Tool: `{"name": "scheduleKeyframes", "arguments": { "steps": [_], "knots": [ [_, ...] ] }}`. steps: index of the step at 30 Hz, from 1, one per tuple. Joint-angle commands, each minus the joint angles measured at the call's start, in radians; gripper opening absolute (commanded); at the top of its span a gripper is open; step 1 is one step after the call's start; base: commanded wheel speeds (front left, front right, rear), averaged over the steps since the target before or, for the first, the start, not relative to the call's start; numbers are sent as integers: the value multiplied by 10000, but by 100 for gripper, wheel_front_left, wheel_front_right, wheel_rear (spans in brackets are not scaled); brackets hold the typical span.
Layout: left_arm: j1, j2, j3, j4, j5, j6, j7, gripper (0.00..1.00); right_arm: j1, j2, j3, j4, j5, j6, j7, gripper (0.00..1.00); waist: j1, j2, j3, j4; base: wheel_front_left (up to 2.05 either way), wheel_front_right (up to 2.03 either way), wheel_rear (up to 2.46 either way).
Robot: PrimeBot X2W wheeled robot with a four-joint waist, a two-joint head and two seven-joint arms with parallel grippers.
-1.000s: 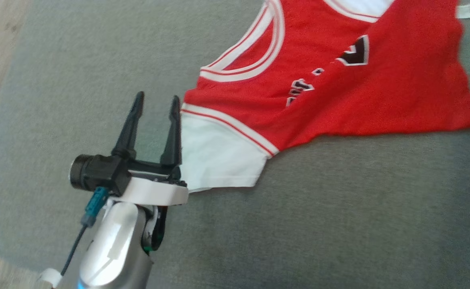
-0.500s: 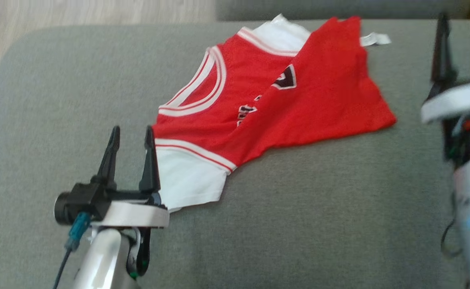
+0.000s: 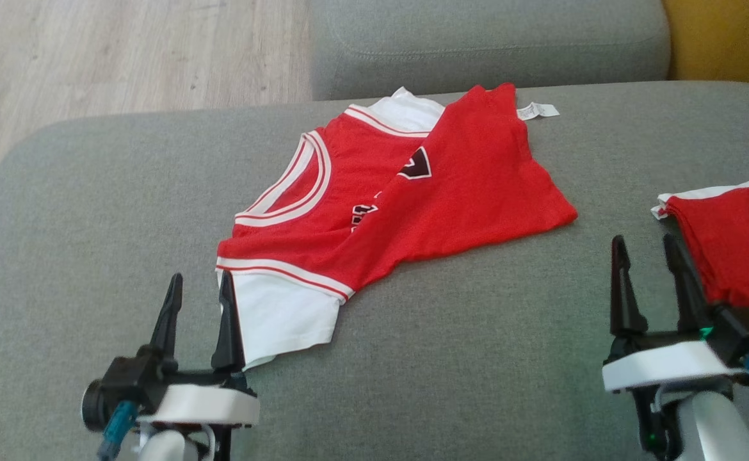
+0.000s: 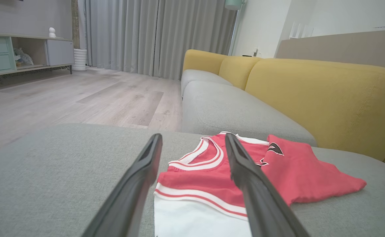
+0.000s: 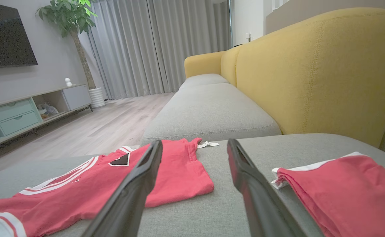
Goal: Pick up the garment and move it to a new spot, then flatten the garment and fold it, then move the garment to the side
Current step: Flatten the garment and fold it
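Note:
The garment (image 3: 464, 198) is a red jersey with white sleeves and white-trimmed neck, lying on the grey sofa seat (image 3: 93, 211) with its right half folded over the chest print. My left gripper (image 3: 200, 278) stands open just left of the near white sleeve (image 3: 285, 317), its right finger at the sleeve's edge. From the left wrist the garment (image 4: 297, 174) lies ahead, between and right of the open left gripper (image 4: 193, 136). My right gripper (image 3: 643, 240) is open over bare cushion, right of the garment. The right wrist view has the garment (image 5: 80, 194) left of the open right gripper (image 5: 195, 142).
A second red cloth with a white edge (image 3: 739, 243) lies at the seat's right, just beyond my right fingers (image 5: 344, 187). A yellow backrest (image 5: 311, 72) runs along the right. Another grey cushion (image 3: 477, 45) lies behind, and wooden floor (image 3: 125, 57) lies off the seat's left.
The head camera has tilted up and pulled back, bringing the right gripper and the second red cloth into view. The left gripper stays open by the white sleeve; the garment lies as before.

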Motion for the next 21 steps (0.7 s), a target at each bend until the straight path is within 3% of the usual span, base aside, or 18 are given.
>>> {"name": "scheduleKeyframes", "arguments": {
  "steps": [1, 11, 17, 21],
  "knots": [
    [-202, 28, 443, -251, 68, -3, -63, 100, -249, -21, 314, -424, 73, -9, -107, 100, 2, -1, -62, -27, 0, 0, 0],
    [-108, 10, 347, 147, 138, -65, -63, 100, -58, -16, 400, -811, 182, -9, -108, 100, 2, -1, -129, 52, 0, 0, 0],
    [-357, 23, 125, 1383, 198, 5, 109, 100, -95, -15, 386, -876, 246, -9, -108, 100, 2, -1, 58, 54, 0, 0, 0],
    [-719, 145, 130, 2315, 251, 262, 836, 100, -185, -15, 420, -901, 279, -9, -108, 100, 2, -1, 287, -45, 0, 0, 0]
  ]
}}
